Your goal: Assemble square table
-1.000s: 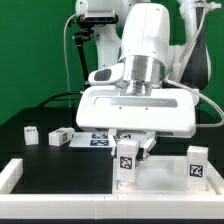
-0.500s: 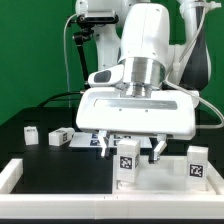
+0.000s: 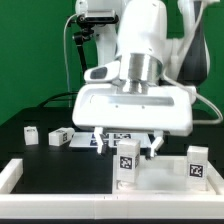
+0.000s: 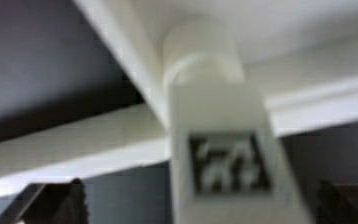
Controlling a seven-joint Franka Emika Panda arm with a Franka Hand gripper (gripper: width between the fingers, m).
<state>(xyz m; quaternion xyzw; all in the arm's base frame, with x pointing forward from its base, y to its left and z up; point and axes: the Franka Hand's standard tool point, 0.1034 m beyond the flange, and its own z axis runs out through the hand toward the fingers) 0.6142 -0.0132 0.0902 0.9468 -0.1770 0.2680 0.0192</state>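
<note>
A white leg [image 3: 127, 162] with a black-and-white tag stands upright on the white square tabletop [image 3: 160, 186] at the front. My gripper [image 3: 128, 147] is open. Its fingers [image 3: 101, 143] stand one on each side of the leg's top, apart from it. A second leg [image 3: 196, 166] stands upright on the slab at the exterior view's right. In the wrist view the tagged leg [image 4: 218, 120] fills the middle, blurred, between the two dark fingertips [image 4: 51, 203] of the gripper [image 4: 202, 205].
Two loose white legs [image 3: 31, 133] [image 3: 60, 136] lie on the black table at the exterior view's left. The marker board [image 3: 110, 139] lies behind the gripper. The white rail frame [image 3: 10, 176] edges the front left. Cables hang at the back right.
The fingers, close against the leg's top a second ago, have spread wide apart. The leg stays standing on the slab.
</note>
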